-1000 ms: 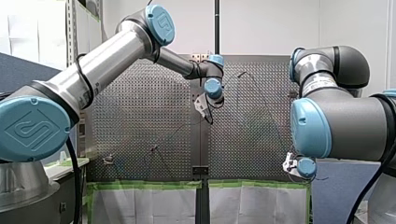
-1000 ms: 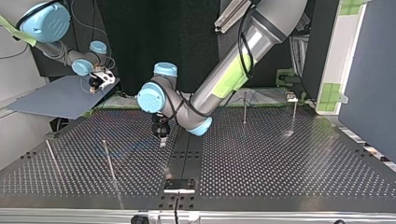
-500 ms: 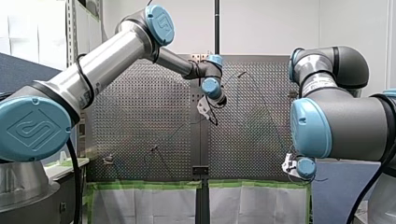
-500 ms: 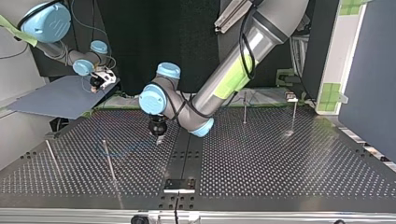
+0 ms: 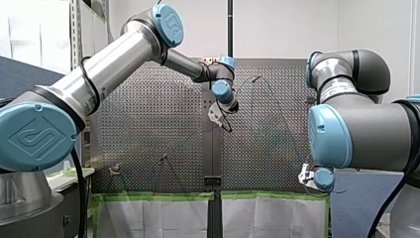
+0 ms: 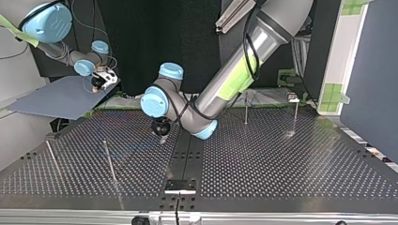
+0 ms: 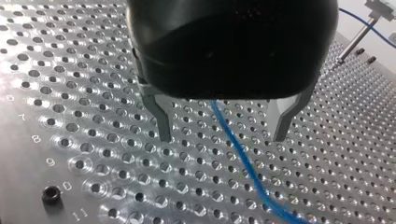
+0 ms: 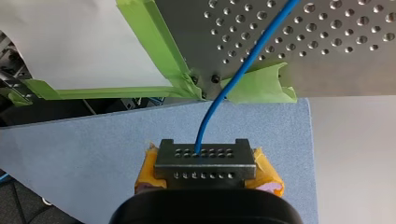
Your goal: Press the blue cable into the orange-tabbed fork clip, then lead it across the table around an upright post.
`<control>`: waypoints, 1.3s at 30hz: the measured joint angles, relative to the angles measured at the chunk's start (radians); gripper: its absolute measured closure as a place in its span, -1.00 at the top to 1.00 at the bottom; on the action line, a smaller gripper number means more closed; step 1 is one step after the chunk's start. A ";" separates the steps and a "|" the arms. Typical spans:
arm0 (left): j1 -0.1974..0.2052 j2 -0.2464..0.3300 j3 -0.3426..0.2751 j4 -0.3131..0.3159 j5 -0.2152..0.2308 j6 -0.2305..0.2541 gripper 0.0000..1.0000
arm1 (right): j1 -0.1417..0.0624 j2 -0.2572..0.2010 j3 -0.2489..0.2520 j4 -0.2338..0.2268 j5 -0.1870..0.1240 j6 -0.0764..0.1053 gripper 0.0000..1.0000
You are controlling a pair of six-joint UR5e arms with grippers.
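The metal fingers [image 7: 159, 116] of my left gripper [image 7: 223, 137] stand spread and grasp nothing, hanging low over the perforated counter [image 7: 70, 70] with the blue cable [image 7: 243, 163] lying on the plate between them, nearer neither tip by much and touching neither. From there the cable runs on ahead across the holes. Its other stretch shows in the right wrist view, where it comes off the counter's edge past the green tape [image 8: 261, 86] and ends in my right gripper [image 8: 205, 151], whose fingers [image 8: 205, 170], backed by yellow pads [image 8: 268, 177], are clenched on it over the blue-grey sheet [image 8: 93, 154]. Beyond my left gripper a thin post [image 7: 352, 44] rises with a pale fitting at its head and a blue line beside it; whether that is the orange-tabbed fork clip I cannot tell. The step in hand looks to be the left pick-up. To do it well, I would lower straight down so the cable sits midway between the tips, stop short of scraping the plate, and close squarely so the cable is not rolled out sideways. My right hold should give light tension, not a hard pull, so the cable does not spring away.
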 joint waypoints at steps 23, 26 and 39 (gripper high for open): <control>-0.027 0.188 -0.120 0.057 0.130 0.144 1.00 | 0.008 0.002 0.000 0.000 0.000 -0.005 -1.00; -0.028 0.215 -0.097 0.032 0.157 0.171 1.00 | 0.008 0.002 0.000 0.000 0.000 -0.005 -1.00; -0.039 0.300 0.009 -0.028 0.281 0.296 1.00 | 0.011 0.002 -0.003 0.001 0.000 -0.007 -1.00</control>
